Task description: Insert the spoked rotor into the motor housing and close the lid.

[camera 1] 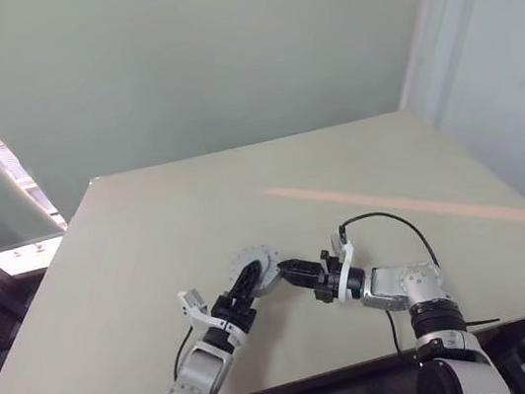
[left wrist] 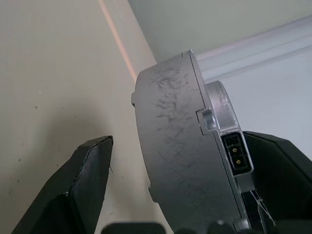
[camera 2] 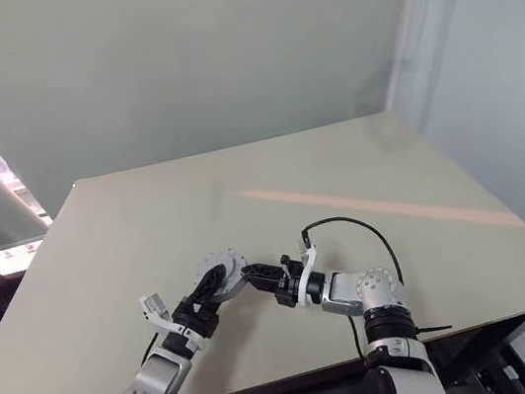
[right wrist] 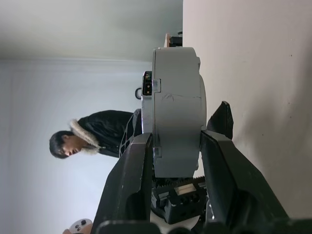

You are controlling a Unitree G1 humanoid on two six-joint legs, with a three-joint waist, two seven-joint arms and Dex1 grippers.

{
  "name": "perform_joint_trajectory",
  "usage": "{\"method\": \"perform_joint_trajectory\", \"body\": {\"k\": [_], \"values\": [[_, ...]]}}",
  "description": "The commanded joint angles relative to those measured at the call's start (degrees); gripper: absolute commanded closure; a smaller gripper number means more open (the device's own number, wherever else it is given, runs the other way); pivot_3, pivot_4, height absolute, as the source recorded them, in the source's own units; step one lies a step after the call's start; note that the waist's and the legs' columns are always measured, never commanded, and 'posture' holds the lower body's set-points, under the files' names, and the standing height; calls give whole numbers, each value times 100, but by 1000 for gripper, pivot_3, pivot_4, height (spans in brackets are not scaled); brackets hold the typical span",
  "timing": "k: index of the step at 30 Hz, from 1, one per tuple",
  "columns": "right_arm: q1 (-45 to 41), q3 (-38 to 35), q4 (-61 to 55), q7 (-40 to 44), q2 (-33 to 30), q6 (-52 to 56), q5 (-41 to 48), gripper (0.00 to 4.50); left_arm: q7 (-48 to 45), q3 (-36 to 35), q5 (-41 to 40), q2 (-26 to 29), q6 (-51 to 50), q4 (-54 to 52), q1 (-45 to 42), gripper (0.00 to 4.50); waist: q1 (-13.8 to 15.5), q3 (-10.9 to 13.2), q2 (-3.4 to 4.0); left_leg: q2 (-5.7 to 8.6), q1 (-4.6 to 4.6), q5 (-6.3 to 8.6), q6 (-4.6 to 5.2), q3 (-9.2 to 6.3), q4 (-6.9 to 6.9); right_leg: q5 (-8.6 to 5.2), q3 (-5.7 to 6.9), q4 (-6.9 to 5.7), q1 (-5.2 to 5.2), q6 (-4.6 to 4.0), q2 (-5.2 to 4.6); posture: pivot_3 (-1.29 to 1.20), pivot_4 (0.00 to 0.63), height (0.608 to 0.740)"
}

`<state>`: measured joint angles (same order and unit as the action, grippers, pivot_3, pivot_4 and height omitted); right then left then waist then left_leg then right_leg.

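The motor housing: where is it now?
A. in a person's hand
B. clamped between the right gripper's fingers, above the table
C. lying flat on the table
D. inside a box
B: in the right wrist view the right gripper has its fingers against both faces of the motor housing, held roughly flat above the table.

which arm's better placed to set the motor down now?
Right. The right gripper clamps the grey motor assembly across its faces, while the left gripper stands open around it with a gap at one finger.
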<state>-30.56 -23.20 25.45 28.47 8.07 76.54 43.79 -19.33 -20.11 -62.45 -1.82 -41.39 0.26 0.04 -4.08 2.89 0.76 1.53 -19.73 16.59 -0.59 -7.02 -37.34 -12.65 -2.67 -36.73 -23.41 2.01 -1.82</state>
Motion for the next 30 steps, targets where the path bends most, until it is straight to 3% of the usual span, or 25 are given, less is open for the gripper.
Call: {"method": "perform_joint_trajectory", "body": {"k": [1, 3, 8, 20, 29, 30], "values": [[-75, 26, -359, 103, 62, 46, 365, 3287, -43, -7, -11, -57, 139, 9, -118, 176, 0, 0, 0, 0, 0, 0, 0, 0, -1, 0, 0, 0, 0, 0, 0, 0, 0, 740], [-64, 37, -375, 90, 51, 59, 357, 3287, -25, -12, 12, -87, 187, 41, -113, 545, 0, 0, 0, 0, -1, 0, 0, 0, -1, 0, 0, 0, 0, 0, 0, 0, 0, 740], [-52, 61, -366, 51, 43, 76, 366, 3287, -42, -22, -1, -138, 262, 76, -94, 2136, 0, 0, -1, 0, -4, 0, 0, 0, -1, 0, 0, 1, -1, 0, 0, 0, 0, 740], [82, 302, -561, 227, 5, -312, 302, 3287, -166, -80, -74, -234, 505, 214, -181, 2285, 0, 0, -1, 1, -4, 0, 1, 0, -5, 0, 0, 0, 0, 0, 0, 0, 0, 740], [191, 330, -709, 283, -48, -427, 443, 110, -185, -230, -250, -371, 759, 257, -233, 2450, 0, 0, -1, 0, -4, 0, 1, -1, -8, 0, 1, -1, 0, 0, 0, 0, 0, 740], [201, 338, -721, 291, -57, -440, 452, 0, -184, -231, -248, -373, 778, 256, -231, 2453, 0, 0, -1, 0, -5, 0, 1, -1, -8, 0, 1, -1, 0, 0, 0, 0, 0, 740]]}}
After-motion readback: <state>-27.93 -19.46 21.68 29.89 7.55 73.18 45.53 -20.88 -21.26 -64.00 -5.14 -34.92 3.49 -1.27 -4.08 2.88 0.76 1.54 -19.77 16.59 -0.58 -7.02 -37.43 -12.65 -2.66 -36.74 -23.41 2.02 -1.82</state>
